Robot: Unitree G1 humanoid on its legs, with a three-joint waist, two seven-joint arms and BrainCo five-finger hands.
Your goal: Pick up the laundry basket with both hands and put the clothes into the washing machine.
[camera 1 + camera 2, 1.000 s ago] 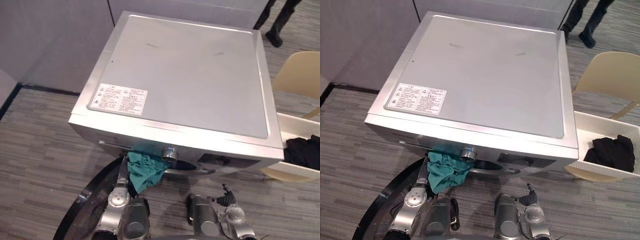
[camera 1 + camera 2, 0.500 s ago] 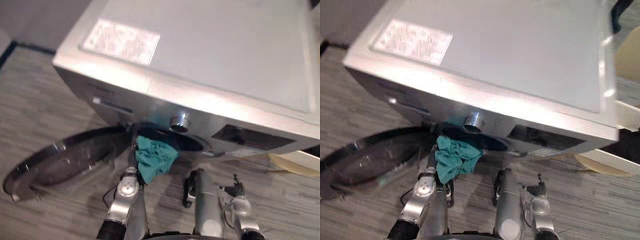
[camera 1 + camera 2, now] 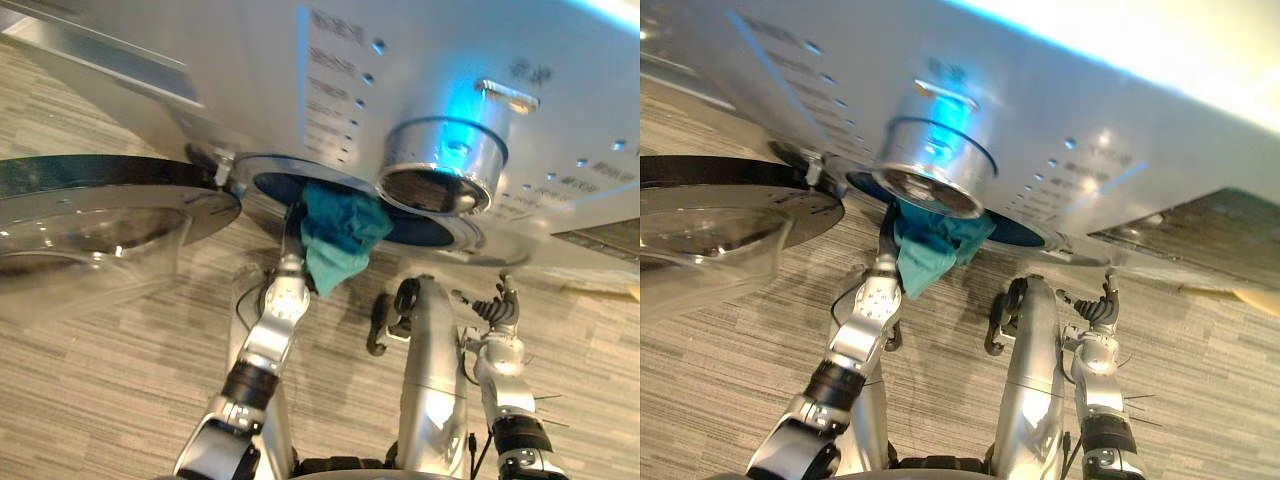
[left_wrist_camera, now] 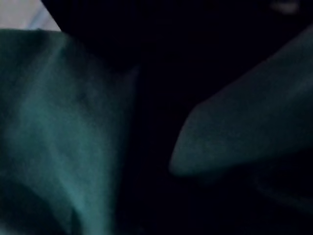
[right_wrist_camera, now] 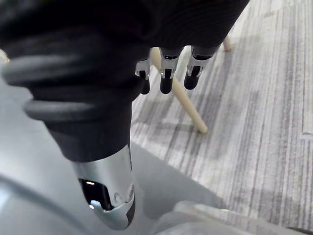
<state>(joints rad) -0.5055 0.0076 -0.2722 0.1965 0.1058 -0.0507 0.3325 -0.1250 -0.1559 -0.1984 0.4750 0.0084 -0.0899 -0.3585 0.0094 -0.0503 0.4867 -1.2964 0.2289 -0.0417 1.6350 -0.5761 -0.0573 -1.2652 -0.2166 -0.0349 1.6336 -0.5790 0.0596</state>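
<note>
**Step in hand: loading the machine.** One garment is at the mouth of the drum and is not yet fully inside.

1. Door: the round glass door of the washing machine stands wide open on the left, clear of the opening.
2. Drum opening: dark inside, with nothing across it but the garment.
3. Teal cloth: bunched at the lower rim of the drum opening. Its upper part lies against the dark of the drum and its lower part hangs below the rim, outside.
4. Left hand: up at the opening, touching the cloth, which covers most of it. The left wrist view shows teal folds close up against darkness. Whether this hand grips the cloth cannot be told.
5. Control knob: above and to the right of the cloth, and not involved.
6. Right hand: low in front of the machine and well apart from the cloth. It is loosely relaxed and holds nothing. Its wrist view looks onto the striped floor and a chair leg.

**Next move (judgement).** Push the cloth deeper, past the rim, until no part hangs outside. Then draw the left hand out without dragging the fabric back. The hanging tail is the main risk, as it would foul the door when closed.
</note>
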